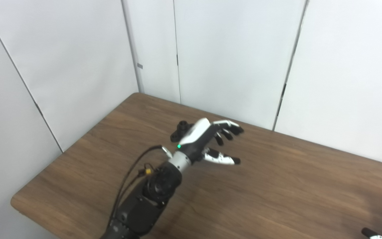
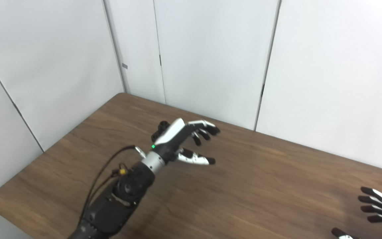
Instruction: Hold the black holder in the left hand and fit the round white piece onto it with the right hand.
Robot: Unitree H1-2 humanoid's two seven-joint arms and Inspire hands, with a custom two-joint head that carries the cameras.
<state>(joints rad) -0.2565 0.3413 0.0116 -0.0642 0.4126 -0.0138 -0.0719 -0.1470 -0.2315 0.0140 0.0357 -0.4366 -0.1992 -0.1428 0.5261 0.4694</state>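
The black holder [image 1: 179, 130] stands on the brown table [image 1: 277, 186] near its far left part, partly hidden behind my left hand; it also shows in the right eye view [image 2: 159, 130]. My left hand [image 1: 211, 139] hovers just right of and in front of the holder, fingers apart and empty, not touching it. My right hand [image 2: 376, 212] is at the lower right edge of the picture, fingers spread and empty, low over the table. I see no round white piece in either view.
White wall panels [image 1: 230, 56] stand close behind the table's far edge and along its left side. The table's left corner [image 1: 15, 200] is rounded. My left forearm with its cables [image 1: 144, 196] crosses the table's near left part.
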